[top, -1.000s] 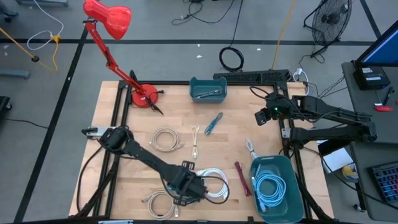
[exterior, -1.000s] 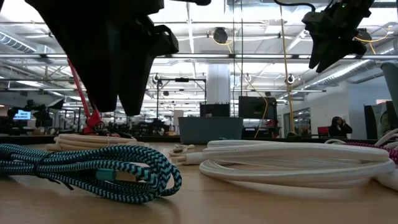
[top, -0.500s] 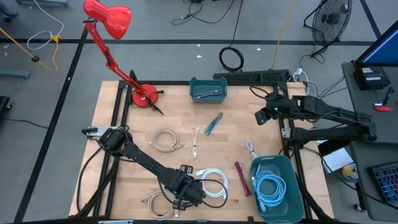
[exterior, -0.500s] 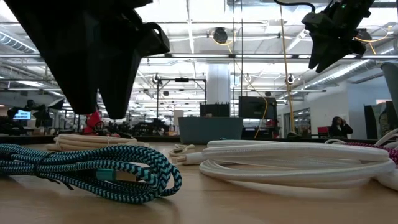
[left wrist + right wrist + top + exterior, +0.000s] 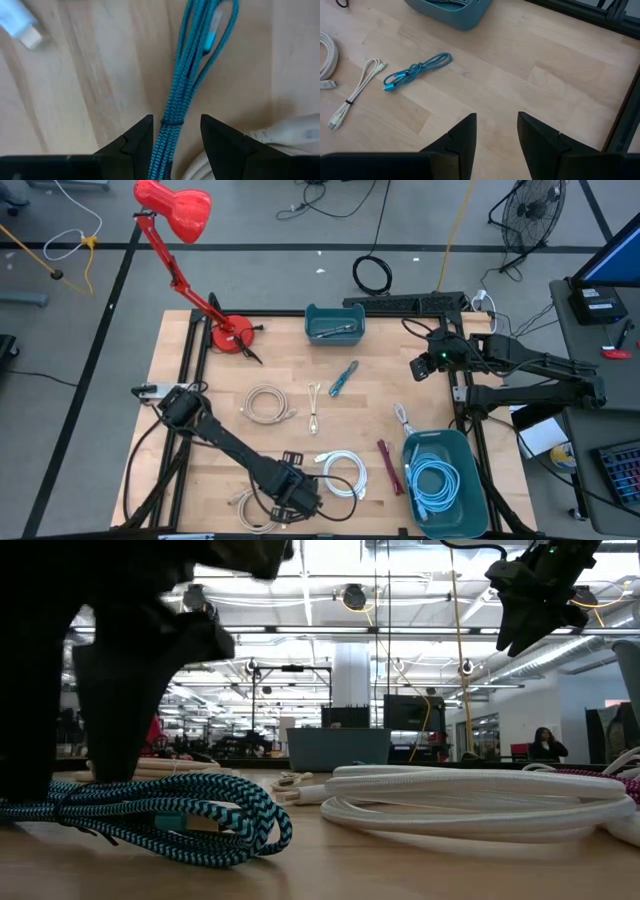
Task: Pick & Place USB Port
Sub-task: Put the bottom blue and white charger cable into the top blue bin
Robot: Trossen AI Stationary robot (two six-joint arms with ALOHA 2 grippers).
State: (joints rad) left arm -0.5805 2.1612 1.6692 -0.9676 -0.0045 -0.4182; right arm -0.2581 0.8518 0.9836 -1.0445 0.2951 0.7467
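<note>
Your left gripper (image 5: 293, 498) has slid along the near edge of the table (image 5: 380, 395), away from the white cable (image 5: 340, 474) and over the blue braided cable (image 5: 187, 95). It has also come down low; in the low view it now nearly reaches the table. The right arm has not moved.

The table is the biggest thing here. Two teal bins sit on it: the big bin (image 5: 470, 505) by the white cable holds a blue coil, and the small bin (image 5: 335, 323) sits at the far edge. A red lamp (image 5: 180, 220) stands at the far left corner.

The left fingers (image 5: 135, 142) are spread apart, one on each side of the blue braided cable, not squeezing it.

The right gripper (image 5: 420, 367) hangs high, far from the white cable. Its fingers (image 5: 462, 135) are apart and hold nothing.
</note>
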